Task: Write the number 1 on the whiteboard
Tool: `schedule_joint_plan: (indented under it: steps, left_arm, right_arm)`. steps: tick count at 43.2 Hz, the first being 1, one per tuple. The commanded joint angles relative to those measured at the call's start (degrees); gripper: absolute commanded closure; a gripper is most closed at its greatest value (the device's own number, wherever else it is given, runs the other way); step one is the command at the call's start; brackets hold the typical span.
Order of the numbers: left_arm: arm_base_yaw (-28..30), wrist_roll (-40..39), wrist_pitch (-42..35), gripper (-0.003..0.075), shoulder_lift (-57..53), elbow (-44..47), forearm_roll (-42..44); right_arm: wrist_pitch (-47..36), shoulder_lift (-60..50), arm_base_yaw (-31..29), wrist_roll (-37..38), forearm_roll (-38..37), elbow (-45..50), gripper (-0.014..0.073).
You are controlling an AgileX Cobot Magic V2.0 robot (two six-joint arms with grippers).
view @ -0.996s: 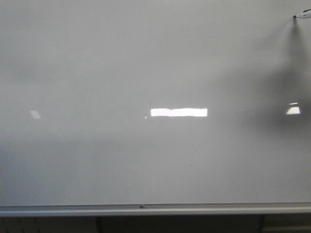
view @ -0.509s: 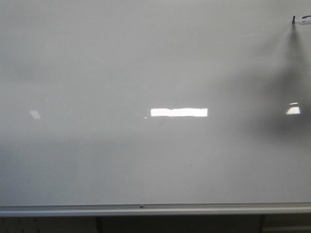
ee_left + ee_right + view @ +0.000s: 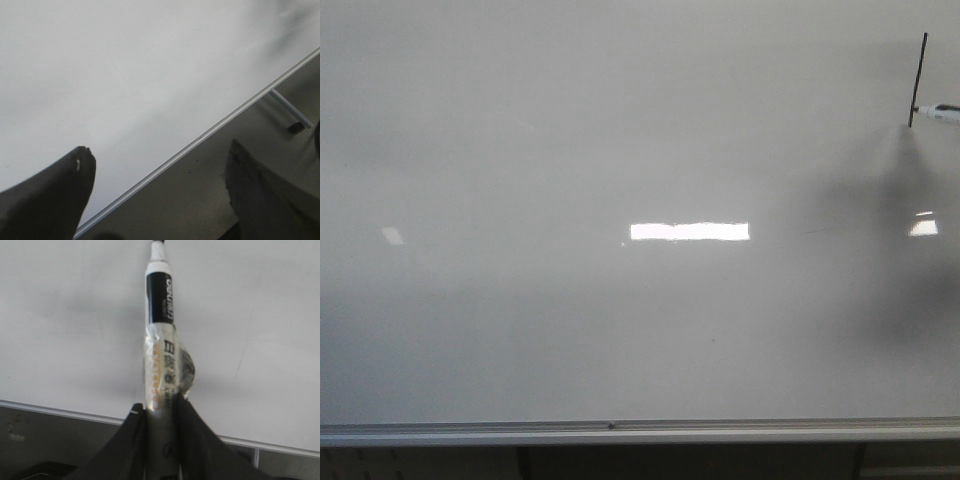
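The number 1 (image 3: 918,80) is now a thin black stroke, nearly upright and leaning a touch, high at the far right of the whiteboard (image 3: 620,150); half a second ago there was only a dark dot where its top end sits. The marker (image 3: 940,110) tip has dropped from that dot to just above the stroke's lower end, lifted off the board, and the soft grey shadow beneath has sunk with it.

From the front only the marker's white nose pokes in at the right edge. The right wrist view shows the rest: a white barrel with a black label band, wrapped lower down in clear crinkled tape, clamped between the dark fingers of the right gripper (image 3: 160,412). The left wrist view shows the left gripper (image 3: 160,185) with its two dark fingers spread wide and nothing between them, over the board's lower edge.

The board is glossy pale grey with bright rectangular glare patches (image 3: 689,231), and a silver metal frame (image 3: 620,432) runs along the bottom
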Motion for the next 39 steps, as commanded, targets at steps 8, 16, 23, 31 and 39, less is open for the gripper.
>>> schedule_joint_plan:
  steps: [8, 16, 23, 31, 39]
  left_arm:
    - [-0.3, 9.5, 0.5, 0.0195, -0.6, -3.3, -8.4]
    - [-6.6, 24.5, 10.2, 0.0195, 1.7, -8.3, -17.0]
    - [-18.6, 29.1, 9.4, 0.0195, 5.5, -9.9, -16.6]
    - [-30.2, 28.9, 6.0, 0.0195, 12.4, -12.7, -11.7]
    - [-34.7, 28.9, 4.0, 0.0195, 19.4, -16.3, -11.3]
  right_arm:
    - [15.0, -12.5, 4.1, -7.7, 1.1, -5.0, 0.0560]
    - [35.9, -13.9, 18.3, -20.3, 1.6, -9.8, 0.0560]
    - [38.5, -14.1, 30.5, -21.6, 1.9, -10.3, 0.0560]
    - [38.3, -14.1, 38.8, -21.5, 2.5, -10.3, 0.0560]
    - [38.2, -14.1, 39.8, -21.5, 3.7, -10.3, 0.0560]
